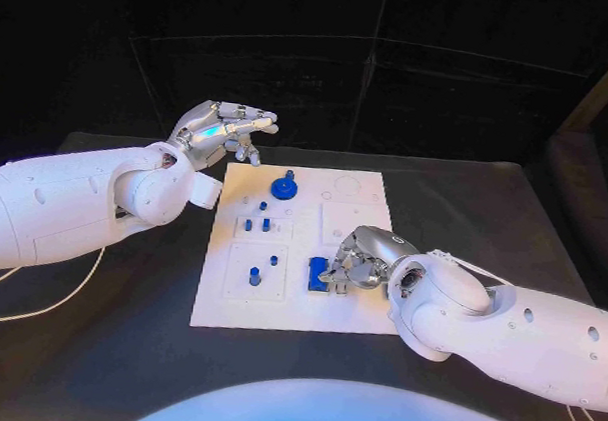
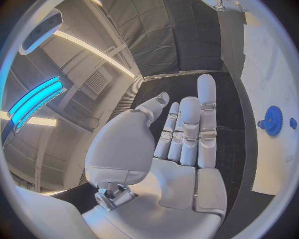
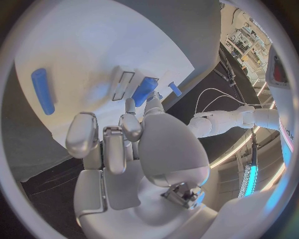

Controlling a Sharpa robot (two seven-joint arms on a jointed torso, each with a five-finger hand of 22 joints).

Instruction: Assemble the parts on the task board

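The white task board (image 1: pixel 294 310) lies mid-surface, carrying small blue parts (a round gear (image 1: pixel 285 186) near its far edge). The right hand (image 1: pixel 360 261) is down at a blue block (image 1: pixel 320 274); the left hand (image 1: pixel 225 133) hovers empty, fingers loosely apart.

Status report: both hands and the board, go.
Left hand open, raised off the board's far left corner. Right hand down on the task board, fingers at a blue block; grip unclear. Blue gear stands apart, nothing in the way.
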